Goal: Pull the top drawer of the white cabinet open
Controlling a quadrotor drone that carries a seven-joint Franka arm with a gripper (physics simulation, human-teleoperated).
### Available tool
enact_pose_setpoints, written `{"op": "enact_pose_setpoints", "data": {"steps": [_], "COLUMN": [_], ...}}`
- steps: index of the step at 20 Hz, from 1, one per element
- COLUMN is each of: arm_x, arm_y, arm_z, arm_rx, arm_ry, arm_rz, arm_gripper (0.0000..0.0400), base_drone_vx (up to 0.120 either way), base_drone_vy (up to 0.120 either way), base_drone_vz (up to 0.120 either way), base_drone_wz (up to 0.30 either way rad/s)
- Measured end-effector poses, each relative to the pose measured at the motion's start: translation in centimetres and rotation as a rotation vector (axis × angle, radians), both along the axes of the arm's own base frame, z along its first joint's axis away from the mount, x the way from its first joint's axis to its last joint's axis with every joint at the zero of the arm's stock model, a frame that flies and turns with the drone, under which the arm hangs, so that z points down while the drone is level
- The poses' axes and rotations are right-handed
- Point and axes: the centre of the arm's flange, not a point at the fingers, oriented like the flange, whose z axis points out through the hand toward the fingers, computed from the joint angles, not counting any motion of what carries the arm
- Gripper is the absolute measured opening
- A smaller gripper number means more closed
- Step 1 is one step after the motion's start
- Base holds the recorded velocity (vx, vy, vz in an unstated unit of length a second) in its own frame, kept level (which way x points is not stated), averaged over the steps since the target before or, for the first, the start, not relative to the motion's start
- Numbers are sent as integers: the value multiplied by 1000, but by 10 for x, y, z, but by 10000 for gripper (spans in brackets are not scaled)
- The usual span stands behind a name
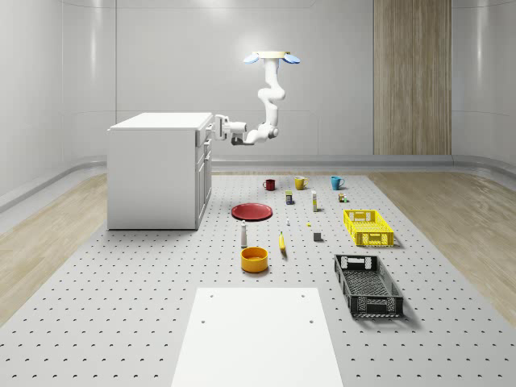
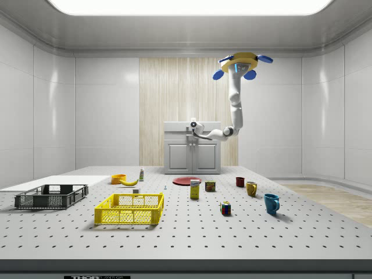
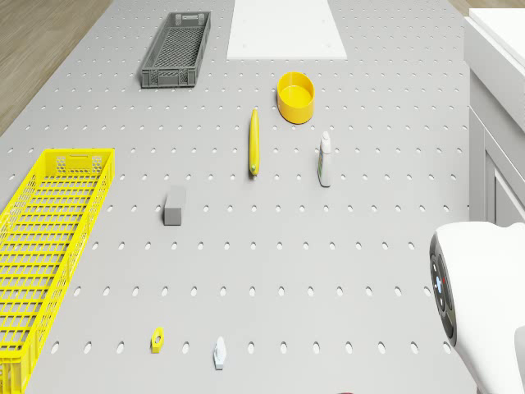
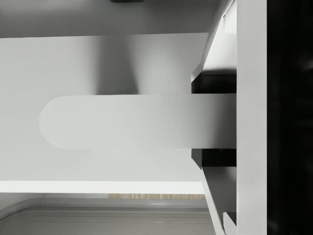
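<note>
The white cabinet (image 1: 157,169) stands at the far left corner of the bench (image 1: 161,306) in the whole-scene view. At its top drawer (image 1: 205,131) the gripper (image 1: 219,127) is placed, at the handle (image 4: 137,121). Whether the gripper is closed cannot be told. The drone (image 1: 272,57) hovers beside the cabinet. The grasp step is judged in hand; a straight pull outward is called for next.

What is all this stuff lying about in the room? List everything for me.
Cabinet: one, white, whole-scene view's left.
Plate: one, red, beside the cabinet.
Bowl: one, orange-yellow, nearer the camera than the plate.
Banana: one, yellow, beside the bowl.
Bottle: one, white, upright.
Mugs: three, red, yellow, blue, in a row.
Crates: yellow, black, whole-scene view's right.
Drone: one, hovering beside the cabinet.
Gripper: one, white, at the top drawer.
</note>
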Motion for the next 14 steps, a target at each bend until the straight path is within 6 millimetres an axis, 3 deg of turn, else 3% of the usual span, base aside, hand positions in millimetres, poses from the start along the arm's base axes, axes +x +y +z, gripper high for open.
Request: {"op": "enact_pose_setpoints", "data": {"steps": [4,7,14], "arm_x": [0,-1,-2], "arm_y": [-7,-15,-34], "arm_z": [-2,-1,0], "arm_rx": [-16,-8,-5], "arm_ry": [-8,-6,8], "arm_rz": [6,8,10], "arm_gripper": [164,136,124], "base_drone_vx": [0,0,0], "base_drone_vy": [0,0,0], "base_drone_vz": [0,0,0], "base_drone_wz": [0,0,0]}}
